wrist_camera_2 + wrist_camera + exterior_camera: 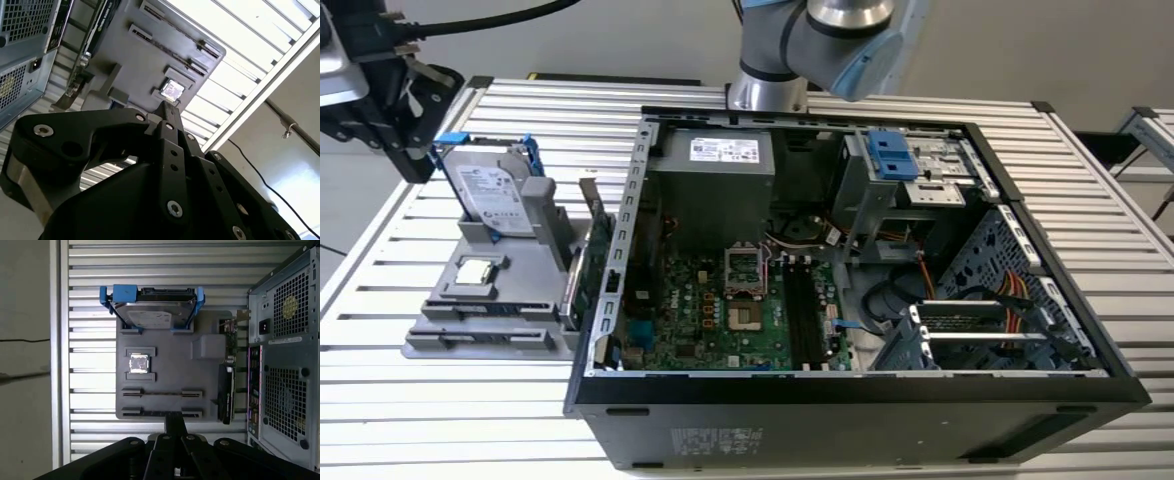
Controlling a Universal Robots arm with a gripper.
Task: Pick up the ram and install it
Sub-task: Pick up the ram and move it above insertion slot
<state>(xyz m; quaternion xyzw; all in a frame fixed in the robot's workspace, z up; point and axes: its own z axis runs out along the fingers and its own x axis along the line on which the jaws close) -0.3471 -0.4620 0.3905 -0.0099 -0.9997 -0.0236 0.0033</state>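
On the slatted metal table (pixel 454 405), beside the open computer case (pixel 854 425), the ram (pixel 162 393) is held on edge in the grey fixture (pixel 167 352), below the gripper (pixel 175 416), whose fingers (pixel 171 430) are closed on nothing, and its long axis is laid crosswise to the fingers' line

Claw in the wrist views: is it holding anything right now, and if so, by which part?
Nothing is held. The claw is shut with bare tips, apart from the gray parts holder in front of it.
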